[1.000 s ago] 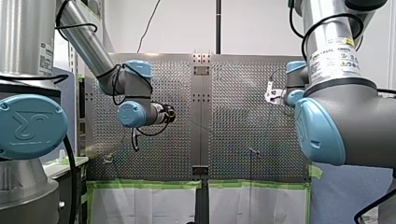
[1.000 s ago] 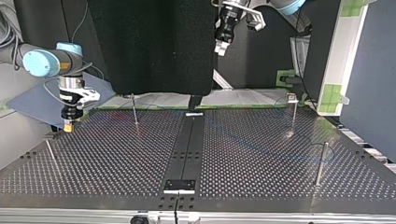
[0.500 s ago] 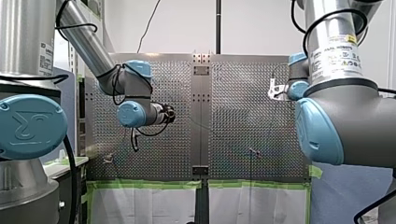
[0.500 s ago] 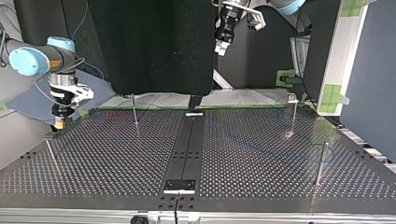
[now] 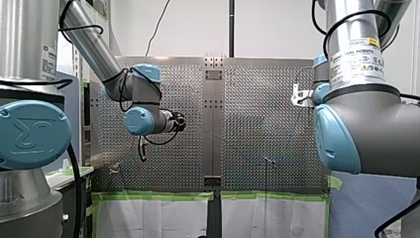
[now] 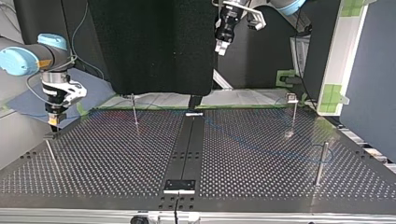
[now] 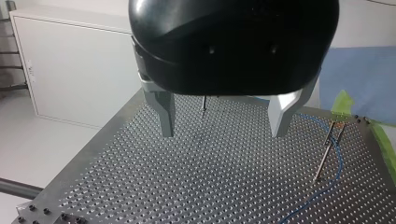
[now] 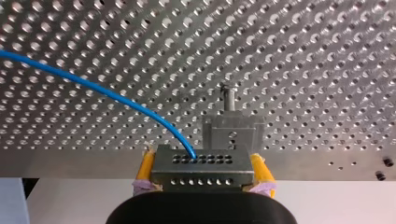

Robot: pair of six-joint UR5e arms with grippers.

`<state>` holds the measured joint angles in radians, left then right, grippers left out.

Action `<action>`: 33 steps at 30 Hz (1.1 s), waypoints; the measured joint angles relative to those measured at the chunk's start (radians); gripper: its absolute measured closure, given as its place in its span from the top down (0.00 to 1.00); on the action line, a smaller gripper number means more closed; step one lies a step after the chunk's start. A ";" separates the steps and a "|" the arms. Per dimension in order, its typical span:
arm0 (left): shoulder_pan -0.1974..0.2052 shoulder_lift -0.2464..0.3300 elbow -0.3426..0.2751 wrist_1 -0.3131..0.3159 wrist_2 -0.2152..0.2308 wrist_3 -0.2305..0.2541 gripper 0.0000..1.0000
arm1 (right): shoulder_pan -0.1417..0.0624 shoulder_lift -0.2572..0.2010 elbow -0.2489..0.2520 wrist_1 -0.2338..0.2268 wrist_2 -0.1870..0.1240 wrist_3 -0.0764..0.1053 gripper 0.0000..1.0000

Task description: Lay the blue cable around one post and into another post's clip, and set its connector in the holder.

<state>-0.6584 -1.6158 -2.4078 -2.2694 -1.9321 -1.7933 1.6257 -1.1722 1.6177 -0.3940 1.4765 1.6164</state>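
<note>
Two yellow pads (image 8: 145, 166) of my right gripper (image 8: 201, 175) are pinching the connector (image 8: 201, 161) just short of the holder (image 8: 232, 130), blue cable (image 8: 93, 86) trailing off it. My left gripper (image 7: 223, 128) is hanging spread, empty. Risk imo: cable tension twisting the connector and jamming it on the holder.

You've got four posts (image 6: 134, 111) (one carries a clip (image 6: 292, 97)), one cable (image 8: 93, 88), one connector (image 8: 201, 167), one holder (image 8: 232, 132), and two arms (image 5: 124, 84), each with one gripper: left gripper (image 7: 223, 134) and right gripper (image 8: 201, 159).
</note>
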 joint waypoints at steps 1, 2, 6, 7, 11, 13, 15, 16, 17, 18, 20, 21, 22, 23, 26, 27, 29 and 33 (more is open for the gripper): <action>0.000 0.000 0.000 -0.001 0.000 0.000 1.00 | -0.005 0.000 -0.001 -0.004 -0.010 -0.001 0.00; 0.001 0.000 0.000 -0.002 -0.001 0.000 1.00 | -0.008 0.000 -0.002 -0.007 -0.019 -0.001 0.00; 0.004 0.000 0.000 -0.014 -0.001 0.000 1.00 | -0.023 0.001 -0.006 -0.021 -0.053 0.002 0.00; 0.005 0.000 0.001 -0.017 -0.001 0.000 1.00 | -0.027 0.001 -0.009 -0.024 -0.063 0.003 0.00; 0.010 0.000 0.001 -0.027 -0.001 0.000 1.00 | -0.044 0.001 -0.022 -0.018 -0.094 0.000 0.00; 0.011 0.000 0.001 -0.028 -0.001 0.000 1.00 | -0.053 0.001 -0.032 -0.006 -0.111 -0.009 0.00; 0.012 0.000 0.001 -0.028 -0.001 0.000 1.00 | -0.061 0.001 -0.039 0.008 -0.127 -0.021 0.00; 0.012 0.000 0.001 -0.029 -0.001 0.000 1.00 | -0.065 0.001 -0.042 0.018 -0.138 -0.027 0.00; 0.013 0.000 0.002 -0.029 -0.001 0.000 1.00 | -0.068 0.001 -0.044 0.024 -0.147 -0.029 0.00; 0.015 0.000 0.003 -0.031 -0.001 0.000 1.00 | -0.071 0.001 -0.045 0.027 -0.156 -0.031 0.00; 0.017 0.000 0.005 -0.034 0.000 0.000 1.00 | -0.076 0.003 -0.047 0.026 -0.174 -0.031 0.00; 0.019 0.000 0.005 -0.036 0.000 0.000 1.00 | -0.079 0.003 -0.047 0.023 -0.183 -0.030 0.00; 0.020 0.000 0.005 -0.038 0.000 -0.001 1.00 | -0.083 0.004 -0.047 0.018 -0.194 -0.029 0.00; 0.021 0.000 0.006 -0.039 0.000 -0.001 1.00 | -0.086 0.004 -0.047 0.013 -0.203 -0.027 0.00; 0.025 0.000 0.007 -0.041 -0.001 -0.001 1.00 | -0.098 0.006 -0.048 -0.008 -0.230 -0.014 0.00; 0.027 0.000 0.007 -0.042 -0.001 -0.001 1.00 | -0.101 0.007 -0.048 -0.014 -0.237 -0.010 0.00; 0.028 0.000 0.008 -0.044 -0.001 -0.001 1.00 | -0.108 0.013 -0.049 -0.027 -0.253 -0.003 0.00; 0.032 0.000 0.013 -0.053 -0.001 -0.001 1.00 | -0.121 0.029 -0.053 -0.031 -0.284 -0.002 0.00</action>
<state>-0.6262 -1.6158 -2.3952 -2.3223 -1.9334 -1.7947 1.5049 -1.1433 1.5644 -0.4247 1.1924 1.6142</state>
